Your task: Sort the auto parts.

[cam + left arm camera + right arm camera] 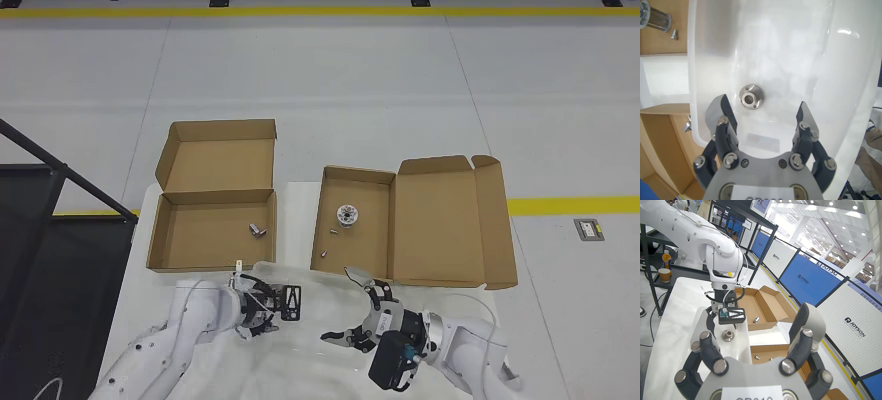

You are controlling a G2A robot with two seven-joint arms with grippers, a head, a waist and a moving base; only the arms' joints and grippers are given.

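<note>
Here, a steel flanged hub [751,97] lies bore-up on the floor of a white plastic tray [692,75], flange down. Judged dense, rigid and smooth, it probably slips easily, and the raised collar offers the surest hold. The left tool [763,108] hangs just above it, jaws wide and empty. The right tool [757,323] stands near the tray, likewise wide and empty. Beyond, on the worktop [298,215], one open cardboard box [200,240] and a second cardboard box [365,240] hold small metal parts.
</note>
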